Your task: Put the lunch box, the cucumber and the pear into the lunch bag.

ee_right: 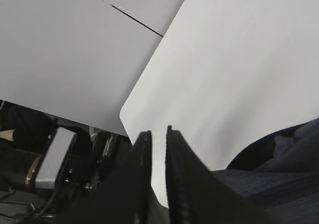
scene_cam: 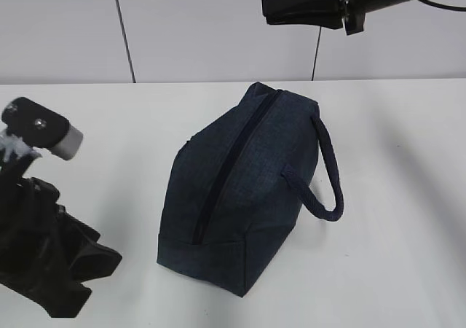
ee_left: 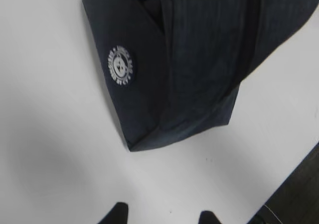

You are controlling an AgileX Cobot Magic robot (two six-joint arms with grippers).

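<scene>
Mid-surface: lunch bag on its side, zipper apparently shut | handling: judged soft, light, collapsible; take by handle | left gripper open, empty | right gripper nearly closed, empty, raised | left wrist view alone shows round badge; lunch box, cucumber, pear unseen.

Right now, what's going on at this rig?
Nothing is being handled. The bag sits on the white table with its zipper apparently closed along the top and its handle hanging to one side. The left tool is open, hovering over the table just short of the bag's end. The right tool is raised above the table, nearly closed and empty. No lunch box, cucumber or pear is in view.
</scene>
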